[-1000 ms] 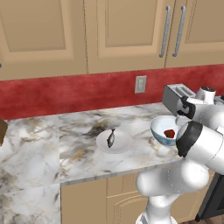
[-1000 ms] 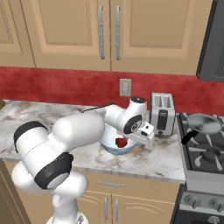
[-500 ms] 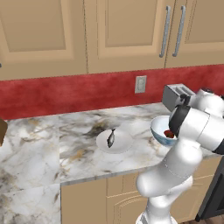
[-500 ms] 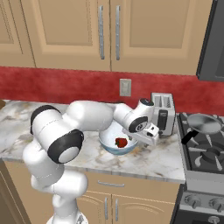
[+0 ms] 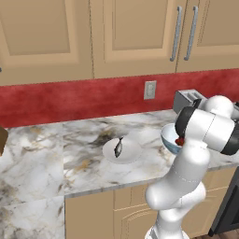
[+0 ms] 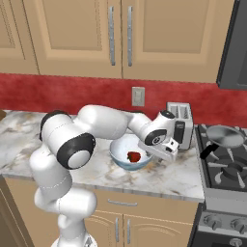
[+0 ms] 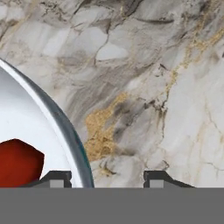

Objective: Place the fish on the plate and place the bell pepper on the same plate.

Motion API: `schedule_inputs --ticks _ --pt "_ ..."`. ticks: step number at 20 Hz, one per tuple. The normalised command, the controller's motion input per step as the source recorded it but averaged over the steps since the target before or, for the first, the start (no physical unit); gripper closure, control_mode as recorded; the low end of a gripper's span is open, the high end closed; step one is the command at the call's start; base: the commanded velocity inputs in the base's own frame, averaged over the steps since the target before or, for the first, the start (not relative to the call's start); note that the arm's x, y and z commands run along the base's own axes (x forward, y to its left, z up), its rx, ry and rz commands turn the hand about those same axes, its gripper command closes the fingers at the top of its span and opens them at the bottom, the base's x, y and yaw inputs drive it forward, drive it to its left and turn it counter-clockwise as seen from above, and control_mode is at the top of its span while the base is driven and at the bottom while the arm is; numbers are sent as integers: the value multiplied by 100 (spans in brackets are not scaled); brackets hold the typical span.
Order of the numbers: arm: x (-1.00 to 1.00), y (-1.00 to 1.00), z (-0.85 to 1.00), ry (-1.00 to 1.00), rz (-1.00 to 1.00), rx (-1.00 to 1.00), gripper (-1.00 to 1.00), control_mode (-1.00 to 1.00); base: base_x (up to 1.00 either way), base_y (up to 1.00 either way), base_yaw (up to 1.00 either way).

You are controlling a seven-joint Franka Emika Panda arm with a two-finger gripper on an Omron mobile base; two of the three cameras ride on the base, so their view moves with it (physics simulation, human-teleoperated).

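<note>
While the fish (image 5: 118,146) lies lengthwise front-to-back on the plate (image 5: 131,152), the gripper (image 7: 106,178) straddles the bowl's (image 7: 65,131) rim, partly spread.

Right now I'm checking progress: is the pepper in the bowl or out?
In: the pepper lies inside the bowl, not on the plate.

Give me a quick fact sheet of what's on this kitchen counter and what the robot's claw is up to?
fish: lying on the plate
bell pepper: inside the bowl, not yet on the plate
gripper: low at the bowl's rim, fingers apart, one on each side of the rim, holding nothing
toaster: behind the bowl, by the wall
frying pan: on the stove
</note>
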Motion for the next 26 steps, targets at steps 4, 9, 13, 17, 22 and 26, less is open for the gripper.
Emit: schedule_inputs --ticks 4,9,13,17,22,26 --pt "-3 18 -8 -3 0 0 100 -100 0 0 0" --pt "-15 25 -2 -4 0 -1 100 -100 0 0 0" --pt "-15 26 9 -7 2 -7 100 -100 0 0 0" --pt "-13 20 37 -12 6 -11 100 -100 0 0 0" --pt "-6 32 44 -4 4 -13 100 -100 0 0 0" --pt "0 27 40 2 1 -3 100 -100 0 0 0"
